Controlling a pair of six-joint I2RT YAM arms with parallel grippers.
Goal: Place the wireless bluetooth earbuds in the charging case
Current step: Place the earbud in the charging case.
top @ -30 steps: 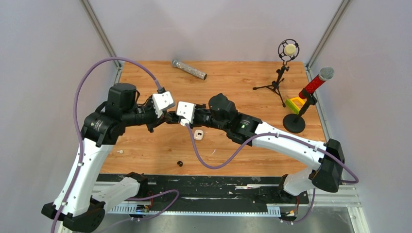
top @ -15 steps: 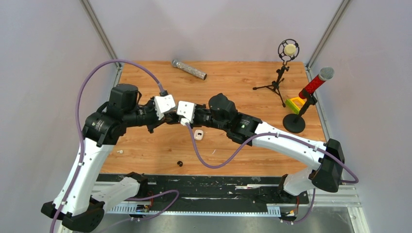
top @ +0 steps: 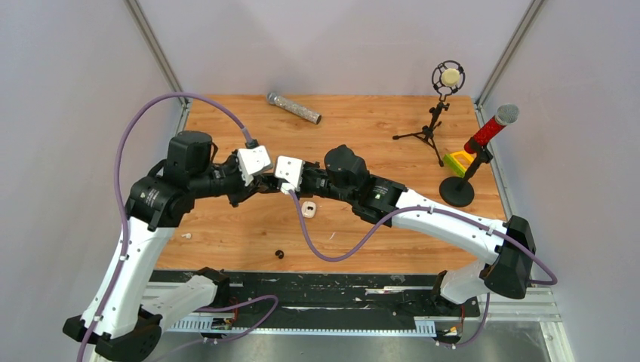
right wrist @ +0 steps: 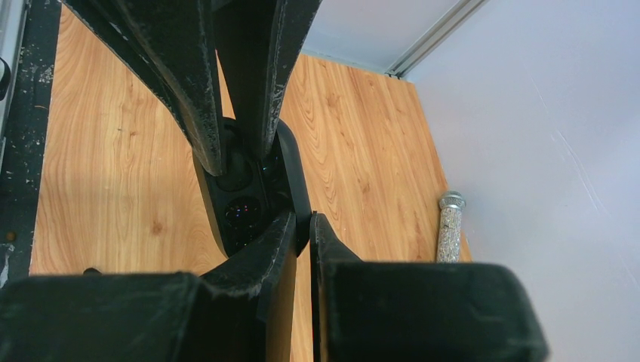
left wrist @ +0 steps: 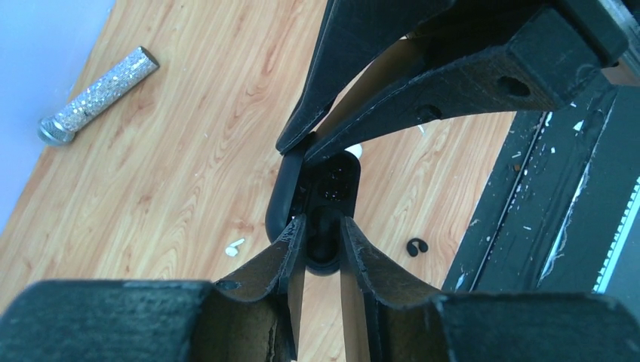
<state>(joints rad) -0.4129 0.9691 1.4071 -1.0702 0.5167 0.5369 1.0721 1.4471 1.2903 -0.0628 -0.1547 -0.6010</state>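
Observed from above the bench and from the wrists: the left gripper (left wrist: 322, 225) had just eased from shut to slightly parted, its jaws astride one end of the black charging case (left wrist: 332, 177) — grip there uncertain. The right gripper (right wrist: 302, 222), nearly closed, pinched the case's edge and held it above the table (top: 377, 136). The black earbud (left wrist: 416, 246) and whitish earbud (left wrist: 235, 246) lay on the wood — neither seated, pick-up outstanding.

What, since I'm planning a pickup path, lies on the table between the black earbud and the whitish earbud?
Nothing: the top view shows only bare tabletop between the black earbud and the whitish earbud.
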